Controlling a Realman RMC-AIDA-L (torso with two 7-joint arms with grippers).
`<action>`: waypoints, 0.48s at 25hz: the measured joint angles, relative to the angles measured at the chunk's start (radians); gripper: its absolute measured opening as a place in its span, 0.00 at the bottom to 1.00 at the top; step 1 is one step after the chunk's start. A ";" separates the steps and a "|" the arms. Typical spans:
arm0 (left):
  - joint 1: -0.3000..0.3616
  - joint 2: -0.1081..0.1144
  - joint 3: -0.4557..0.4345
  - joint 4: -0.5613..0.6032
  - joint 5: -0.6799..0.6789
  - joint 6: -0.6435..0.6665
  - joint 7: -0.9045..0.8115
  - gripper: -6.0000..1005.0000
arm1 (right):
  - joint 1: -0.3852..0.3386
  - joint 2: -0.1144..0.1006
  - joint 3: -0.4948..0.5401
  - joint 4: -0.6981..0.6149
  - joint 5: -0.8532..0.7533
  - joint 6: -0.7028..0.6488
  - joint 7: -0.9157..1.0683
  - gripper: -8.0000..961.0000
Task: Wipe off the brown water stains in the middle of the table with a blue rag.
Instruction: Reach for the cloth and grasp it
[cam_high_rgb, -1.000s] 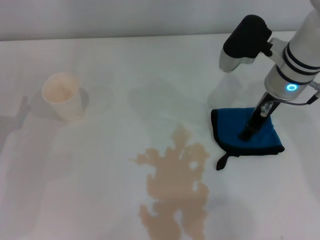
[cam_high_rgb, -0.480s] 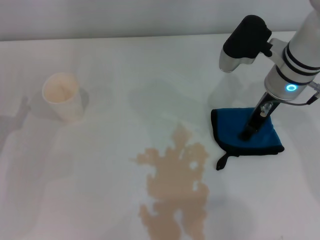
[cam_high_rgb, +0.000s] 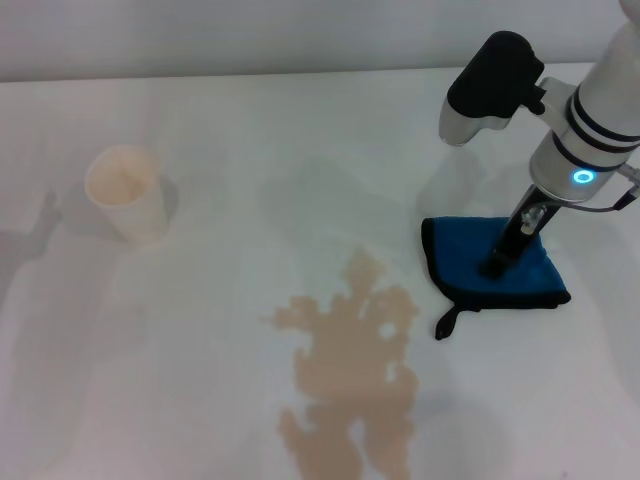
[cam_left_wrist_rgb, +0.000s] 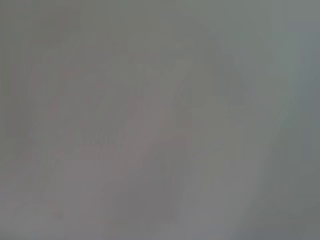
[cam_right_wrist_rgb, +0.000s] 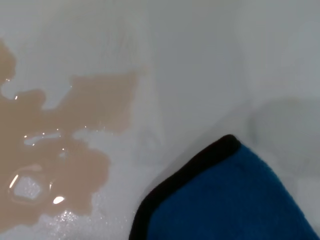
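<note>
Pressing on the blue rag (cam_high_rgb: 495, 265), loop tag toward the stains (cam_high_rgb: 350, 375), right gripper (cam_high_rgb: 495, 265), finger state unclear.

White cylindrical right arm (cam_high_rgb: 598, 115) with two black bands and a glowing cyan ring light; black-capped, grey-bodied housing (cam_high_rgb: 487, 85) beside the wrist; slim black tool (cam_high_rgb: 497, 262) below; thin cable at the wrist.

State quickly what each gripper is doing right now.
Left gripper: not in view.
Right gripper: down on the blue rag; open or shut cannot be told.
</note>
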 joint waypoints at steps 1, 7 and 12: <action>0.000 0.000 0.000 0.000 0.000 0.000 0.000 0.86 | 0.000 0.000 -0.002 0.000 0.000 -0.001 0.000 0.49; 0.000 0.000 0.000 0.000 0.000 0.000 0.000 0.86 | 0.002 -0.001 -0.016 0.002 -0.006 -0.005 0.000 0.42; 0.000 0.000 0.000 0.000 0.000 0.000 0.000 0.86 | 0.003 0.000 -0.021 0.005 -0.007 -0.009 0.000 0.19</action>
